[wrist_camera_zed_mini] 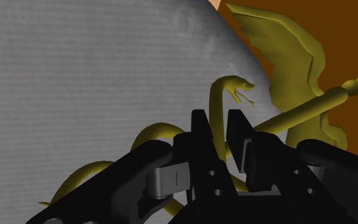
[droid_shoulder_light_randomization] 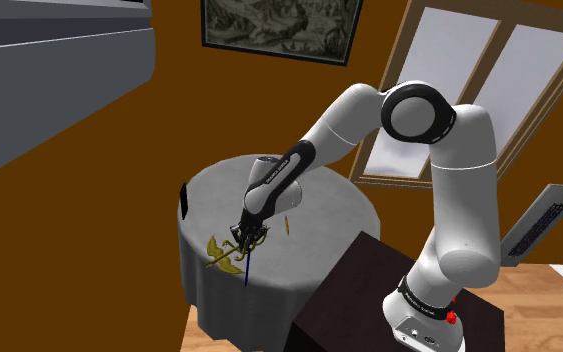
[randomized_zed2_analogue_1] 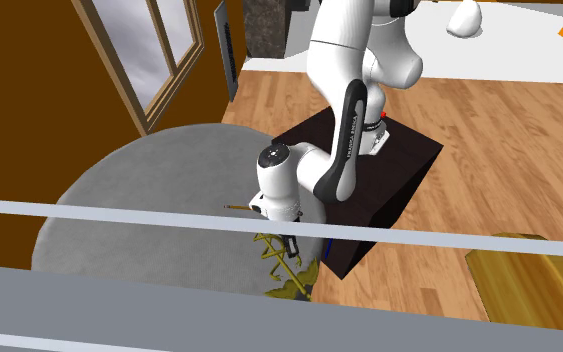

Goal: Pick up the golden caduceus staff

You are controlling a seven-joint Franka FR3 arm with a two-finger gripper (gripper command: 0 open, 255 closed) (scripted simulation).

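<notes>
We find the golden caduceus staff (droid_shoulder_light_randomization: 225,252) lying at the rim of the round grey tabletop (droid_shoulder_light_randomization: 319,190), its wing and knobbed tip poking out past the edge, and the end effector (wrist_camera_zed_mini: 219,130) clamped on a snake's neck beside the shaft. We judge the grasp made and the lift not yet done. Straight up is open; the dark stand (droid_shoulder_light_randomization: 354,290) sits just beside the tabletop, and a small gold stick (droid_shoulder_light_randomization: 285,226) lies near.

Arm (droid_shoulder_light_randomization: 439,170) stretched low, wrist (droid_shoulder_light_randomization: 269,178) down, claw (wrist_camera_zed_mini: 219,124) clamped narrow.
</notes>
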